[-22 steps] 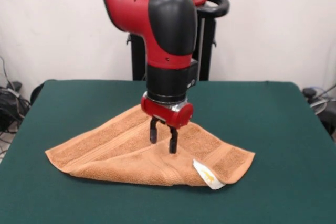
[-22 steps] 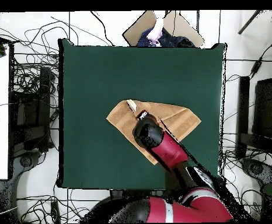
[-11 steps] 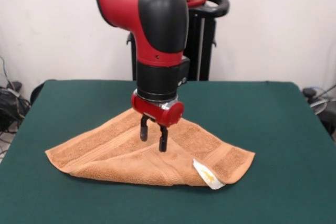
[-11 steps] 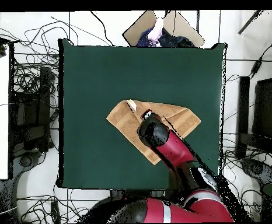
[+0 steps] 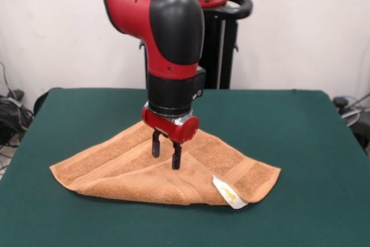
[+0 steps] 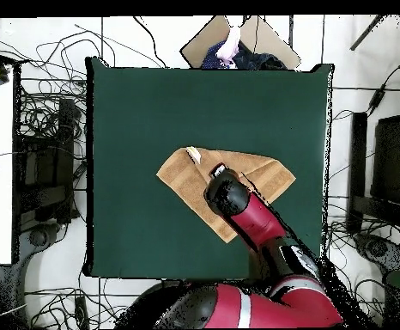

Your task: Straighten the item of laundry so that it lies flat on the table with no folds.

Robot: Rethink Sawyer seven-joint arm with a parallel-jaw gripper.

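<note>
While the folded towel (image 5: 167,169) lies unmoved, the open, empty gripper (image 5: 165,153) has shifted slightly to the robot's right.

The surface (image 5: 300,143) is seen low and close from across it, facing the arm (image 5: 173,33); it is seen whole from straight above (image 6: 152,112). Both are shared.

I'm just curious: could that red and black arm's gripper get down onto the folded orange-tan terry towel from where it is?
Probably yes. The gripper hangs open directly over the folded orange-tan terry towel, and nothing lies between them on the green table.
</note>
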